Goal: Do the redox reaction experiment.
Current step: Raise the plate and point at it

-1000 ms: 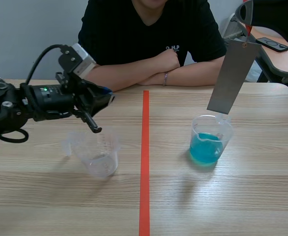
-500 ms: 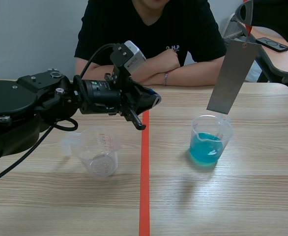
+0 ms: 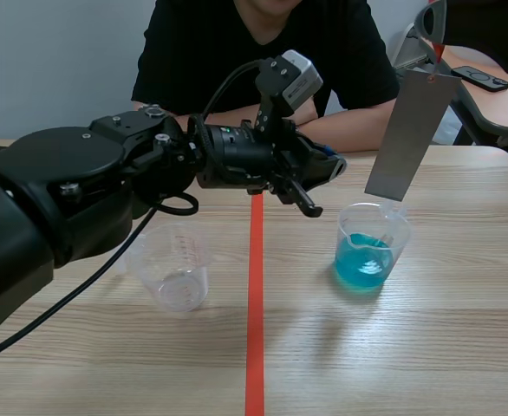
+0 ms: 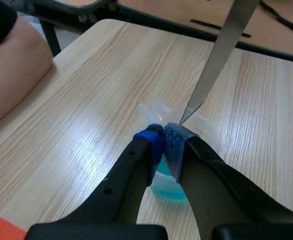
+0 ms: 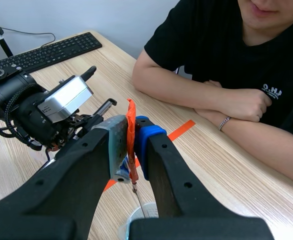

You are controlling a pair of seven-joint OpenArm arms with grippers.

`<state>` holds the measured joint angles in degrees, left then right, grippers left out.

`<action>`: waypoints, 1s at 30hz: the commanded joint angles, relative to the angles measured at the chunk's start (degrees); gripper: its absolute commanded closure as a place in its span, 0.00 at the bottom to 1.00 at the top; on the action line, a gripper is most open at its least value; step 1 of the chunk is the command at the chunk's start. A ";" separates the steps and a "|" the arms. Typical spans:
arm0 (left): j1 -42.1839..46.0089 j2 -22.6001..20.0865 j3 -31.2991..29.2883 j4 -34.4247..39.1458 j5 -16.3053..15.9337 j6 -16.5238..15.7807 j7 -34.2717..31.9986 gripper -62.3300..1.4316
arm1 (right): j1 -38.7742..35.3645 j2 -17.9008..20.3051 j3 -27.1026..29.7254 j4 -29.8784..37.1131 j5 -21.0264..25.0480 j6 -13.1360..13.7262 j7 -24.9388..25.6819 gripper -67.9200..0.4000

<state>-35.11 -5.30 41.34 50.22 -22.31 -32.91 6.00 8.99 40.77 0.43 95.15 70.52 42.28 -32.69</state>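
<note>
A clear beaker of blue liquid stands right of the red line. Just above it hangs a grey metal strip, its lower corner over the rim. The strip hangs by an orange tag, on which my right gripper is shut, high at the scene's top right. My left gripper has crossed the line and hovers shut on nothing beside the beaker; in its wrist view the fingertips meet over the blue liquid, close to the strip. An empty clear beaker stands left of the line.
A person in a black shirt sits across the table with folded forearms resting on its far edge. A red tape line runs down the table's middle. A keyboard lies beyond the left arm. A side table with a phone stands at the back right.
My left arm has swung right from above the empty beaker, across the red line, to beside the blue beaker. The right gripper and the strip have stayed still.
</note>
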 commanded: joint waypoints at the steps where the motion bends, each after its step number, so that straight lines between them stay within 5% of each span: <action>1: -1.11 0.70 -0.09 0.72 -0.94 -0.09 -0.44 0.91 | 1.18 0.94 0.76 0.66 1.09 0.44 1.07 0.97; 30: -1.09 1.60 -0.11 0.72 -1.11 0.15 -0.17 0.91 | 1.18 0.94 0.76 0.66 1.09 0.44 1.07 0.97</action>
<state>-35.09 -4.45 41.34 50.22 -22.57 -32.82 6.44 8.99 40.77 0.43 95.15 70.54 42.28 -32.69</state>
